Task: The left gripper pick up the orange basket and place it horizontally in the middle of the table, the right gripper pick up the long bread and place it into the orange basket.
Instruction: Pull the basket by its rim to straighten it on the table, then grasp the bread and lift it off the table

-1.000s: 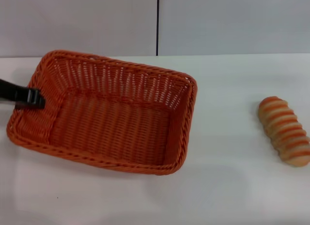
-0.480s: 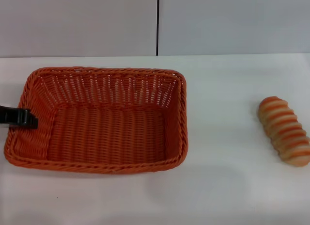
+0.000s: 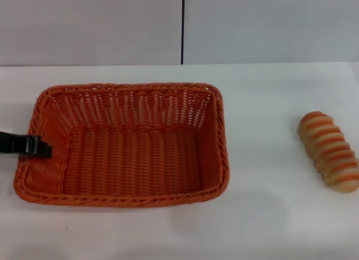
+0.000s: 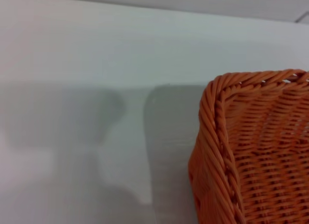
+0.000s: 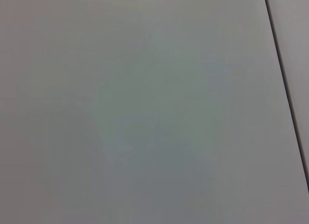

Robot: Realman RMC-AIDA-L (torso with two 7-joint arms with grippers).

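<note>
left claw (image 3: pixel 39 146) clamped on orange basket (image 3: pixel 134 153) left rim | basket level on bench (image 3: pixel 269 215) | long bread (image 3: pixel 330 151) well right | right claw unseen

A plain white table (image 3: pixel 263 215) fills the head view, running back to a light grey wall at twelve o'clock. Two things lie directly on it. A large rectangular orange basket (image 3: pixel 126 148) sits at about nine o'clock from the table's centre, its long sides running across the view, its woven floor flat on the tabletop. A striped long bread (image 3: pixel 329 151) lies at three o'clock, well apart from the basket, angled slightly. In the left wrist view one basket corner (image 4: pixel 251 151) rests on the white surface (image 4: pixel 96 64).
</note>
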